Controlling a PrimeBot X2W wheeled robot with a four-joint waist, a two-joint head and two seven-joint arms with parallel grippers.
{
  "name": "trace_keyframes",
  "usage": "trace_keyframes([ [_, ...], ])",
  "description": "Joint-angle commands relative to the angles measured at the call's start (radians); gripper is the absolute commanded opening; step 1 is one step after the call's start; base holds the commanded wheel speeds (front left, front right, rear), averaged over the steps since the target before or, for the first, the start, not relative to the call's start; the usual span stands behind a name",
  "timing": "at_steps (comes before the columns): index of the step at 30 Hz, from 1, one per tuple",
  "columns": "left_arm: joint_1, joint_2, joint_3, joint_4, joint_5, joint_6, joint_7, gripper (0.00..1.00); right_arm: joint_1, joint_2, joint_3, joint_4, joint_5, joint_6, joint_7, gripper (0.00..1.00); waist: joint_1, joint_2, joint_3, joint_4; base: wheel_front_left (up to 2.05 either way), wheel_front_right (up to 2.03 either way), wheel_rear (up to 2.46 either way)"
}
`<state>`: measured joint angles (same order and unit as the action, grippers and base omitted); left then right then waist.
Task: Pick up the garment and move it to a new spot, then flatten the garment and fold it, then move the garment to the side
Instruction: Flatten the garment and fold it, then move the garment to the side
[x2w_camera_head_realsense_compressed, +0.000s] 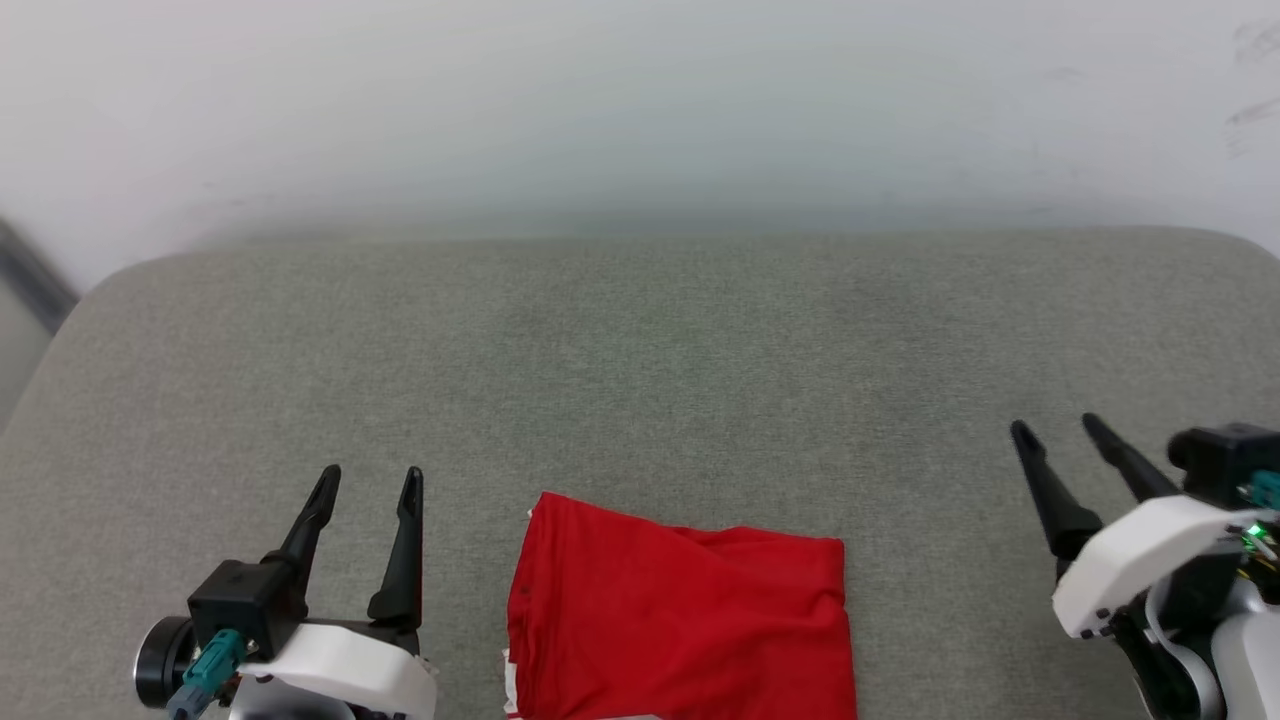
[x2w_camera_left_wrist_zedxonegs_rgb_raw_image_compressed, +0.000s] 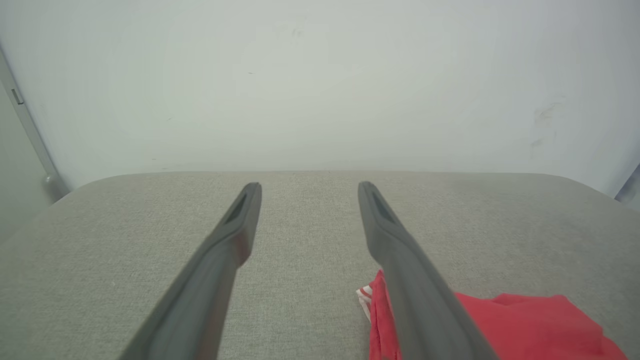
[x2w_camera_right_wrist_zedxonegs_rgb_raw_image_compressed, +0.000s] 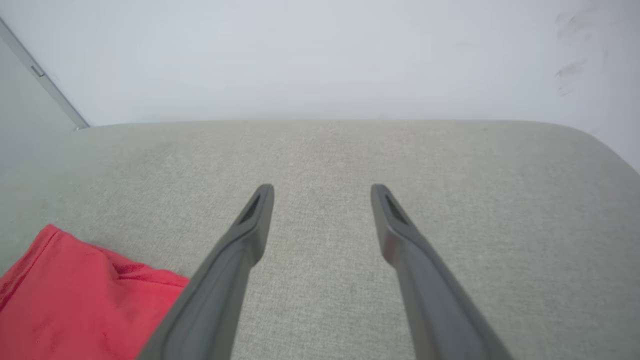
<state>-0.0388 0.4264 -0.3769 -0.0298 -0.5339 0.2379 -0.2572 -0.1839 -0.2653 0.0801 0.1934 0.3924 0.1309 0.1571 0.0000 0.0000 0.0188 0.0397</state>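
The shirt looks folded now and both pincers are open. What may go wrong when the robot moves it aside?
1. The garment runs past the head view's bottom edge, so the near rim of the grey surface may be close; a drag might pull it off.
2. The left pincer and right pincer stand open, apart from it; pinching only the top layer could undo the fold.

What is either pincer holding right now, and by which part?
Nothing is held. The left pincer and the right pincer both stand open above the grey surface, each clear of the red garment lying between them.
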Motion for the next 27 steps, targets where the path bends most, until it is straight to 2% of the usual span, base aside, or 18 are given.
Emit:
trace_keyframes([
  [1,0.018,-0.003,0.006,0.003,-0.003,0.003,-0.004,1.0,0.035,0.023,-0.036,-0.041,-0.037,0.0,-0.034,1.0,0.0,0.0,-0.012,-0.012,0.0,0.0,0.0],
  [5,0.029,-0.001,0.013,0.01,0.004,-0.002,-0.006,1.0,0.097,0.071,-0.118,-0.147,-0.111,0.0,-0.096,1.0,0.0,0.0,-0.024,-0.022,0.0,0.0,0.0],
  [13,0.058,-0.012,0.027,0.027,0.032,0.007,-0.009,1.0,0.247,0.143,-0.154,-0.325,-0.199,0.0,-0.105,1.0,0.0,0.0,-0.06,-0.019,0.0,0.0,0.0],
  [18,0.078,-0.02,0.038,0.035,0.046,0.003,-0.01,1.0,0.317,0.163,-0.14,-0.387,-0.205,0.0,-0.079,1.0,0.0,0.0,-0.071,-0.024,0.0,0.0,0.0],
  [27,0.093,-0.031,0.048,0.046,0.059,-0.009,-0.01,1.0,0.341,0.179,-0.134,-0.43,-0.194,0.0,-0.044,1.0,0.0,0.0,-0.07,-0.032,0.0,0.0,0.0],
])
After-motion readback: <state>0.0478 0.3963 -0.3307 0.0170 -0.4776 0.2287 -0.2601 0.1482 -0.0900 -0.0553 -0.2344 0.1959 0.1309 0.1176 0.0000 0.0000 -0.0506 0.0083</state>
